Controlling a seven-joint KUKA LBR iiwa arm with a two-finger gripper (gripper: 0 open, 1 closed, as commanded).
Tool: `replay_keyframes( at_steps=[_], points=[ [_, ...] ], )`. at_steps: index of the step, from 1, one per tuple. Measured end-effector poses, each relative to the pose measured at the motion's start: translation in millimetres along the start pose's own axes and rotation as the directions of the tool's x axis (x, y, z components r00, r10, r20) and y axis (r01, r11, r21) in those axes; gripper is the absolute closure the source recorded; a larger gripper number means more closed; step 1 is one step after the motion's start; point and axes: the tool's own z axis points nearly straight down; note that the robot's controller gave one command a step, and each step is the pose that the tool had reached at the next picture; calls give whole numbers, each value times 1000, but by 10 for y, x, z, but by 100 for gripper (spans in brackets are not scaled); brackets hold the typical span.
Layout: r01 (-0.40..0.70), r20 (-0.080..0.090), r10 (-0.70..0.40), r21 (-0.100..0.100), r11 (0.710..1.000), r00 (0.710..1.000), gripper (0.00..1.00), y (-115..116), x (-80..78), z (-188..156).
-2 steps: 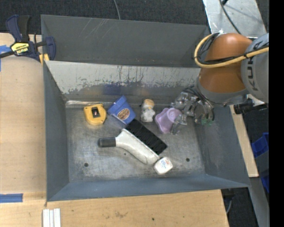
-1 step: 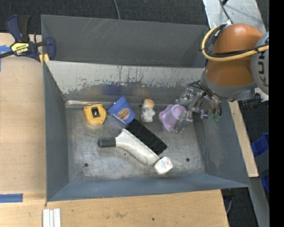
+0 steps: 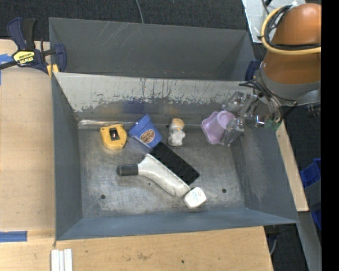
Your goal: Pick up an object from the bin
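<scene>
My gripper (image 3: pixel 238 124) hangs over the bin's right side, near the far right corner of the floor. A lilac soft cup-like thing (image 3: pixel 215 127) lies right against its left side, touching it; whether it is gripped I cannot tell. A small white and tan figurine (image 3: pixel 176 132) stands a little further to the left, on the floor near the back wall.
A blue packet with a round brown label (image 3: pixel 144 132) and a yellow tape measure (image 3: pixel 113 136) lie left of the figurine. In the middle a black flat bar (image 3: pixel 175 162) lies beside a white handled tool (image 3: pixel 159 176) with a dark tip and a pale end cap (image 3: pixel 195 197).
</scene>
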Motion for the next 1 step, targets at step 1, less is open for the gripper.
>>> replay_keyframes(
  at_steps=[1],
  points=[
    [113,8,-113,1,994,994,100,-79,94,-300]
  ],
)
